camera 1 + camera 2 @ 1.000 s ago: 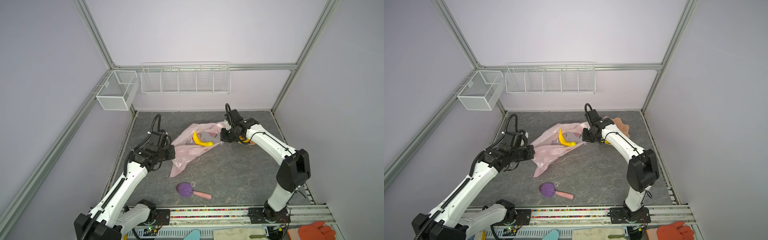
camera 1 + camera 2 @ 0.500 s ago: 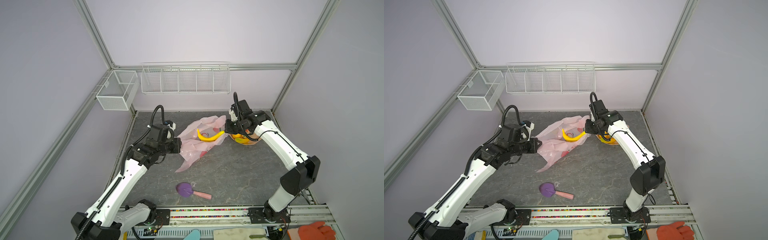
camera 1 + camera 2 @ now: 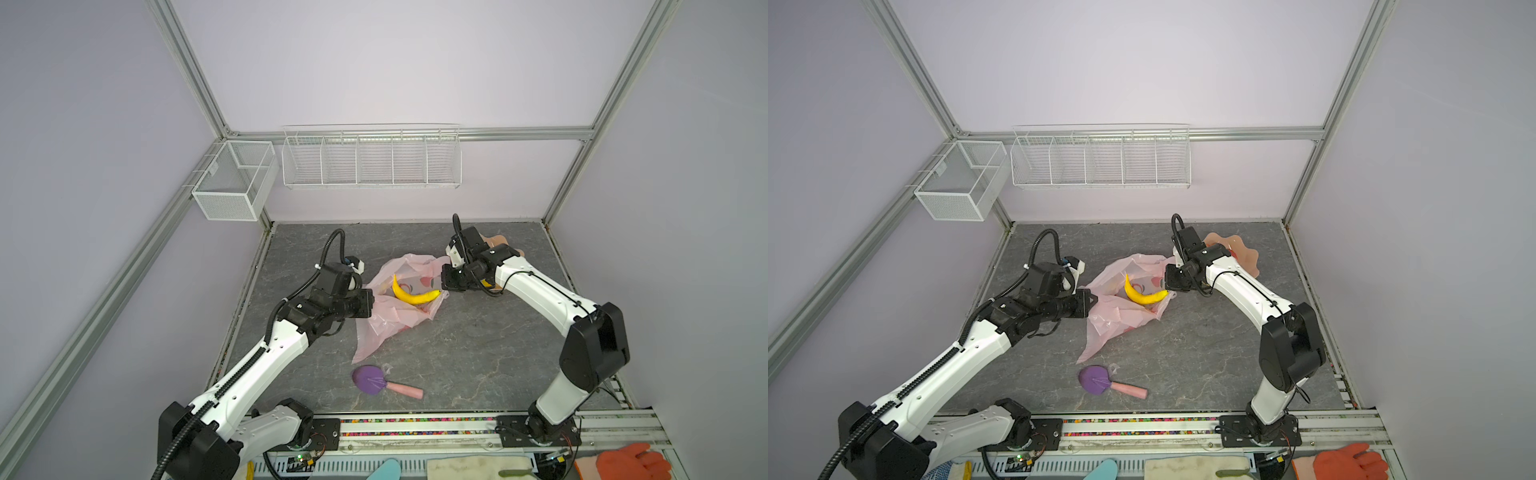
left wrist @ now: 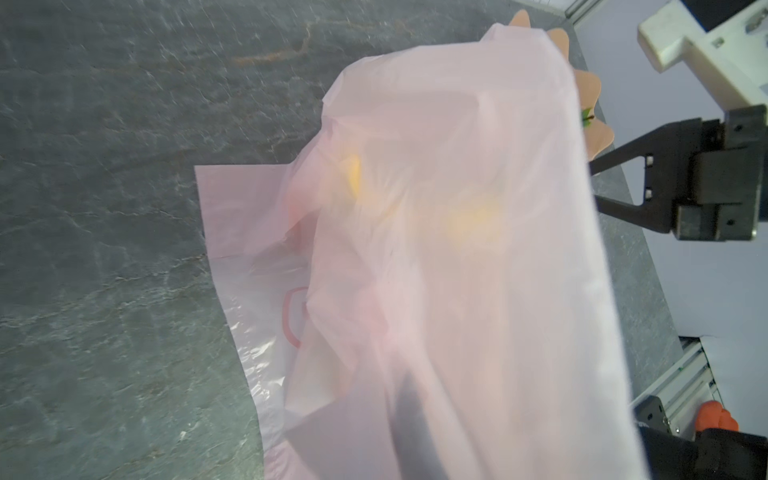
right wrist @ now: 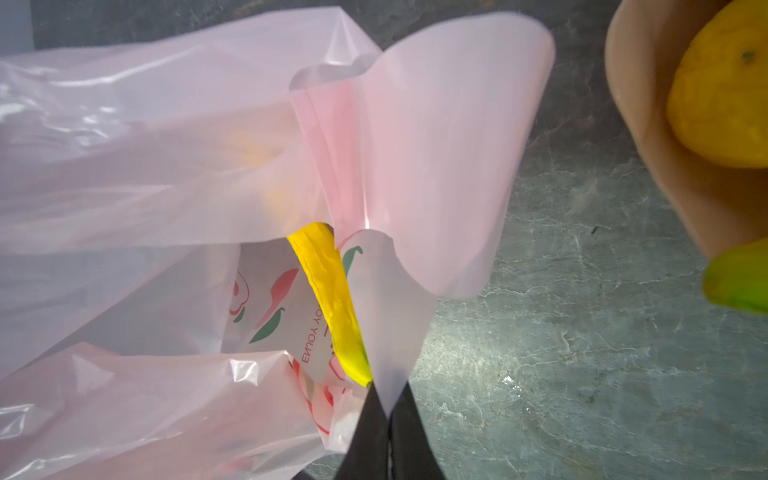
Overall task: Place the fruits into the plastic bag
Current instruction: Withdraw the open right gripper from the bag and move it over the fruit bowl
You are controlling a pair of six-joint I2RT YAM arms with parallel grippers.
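Both jaws stood together, my left jaws clamping the plastic bag (image 3: 384, 326). The banana (image 3: 415, 297) ran lengthwise from beside my right jaws into it.

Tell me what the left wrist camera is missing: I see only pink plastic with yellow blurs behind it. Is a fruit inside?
Observer: Yes. In both top views a banana lies partway in the open mouth of the plastic bag.
Operator: Is the right gripper holding it?
Observer: No, it holds the edge of the bag. In the right wrist view the right gripper is shut, and the banana's green tip ends right at its fingertips.
Operator: Is any fruit outside the bag?
Observer: An orange sits in the peach bowl.
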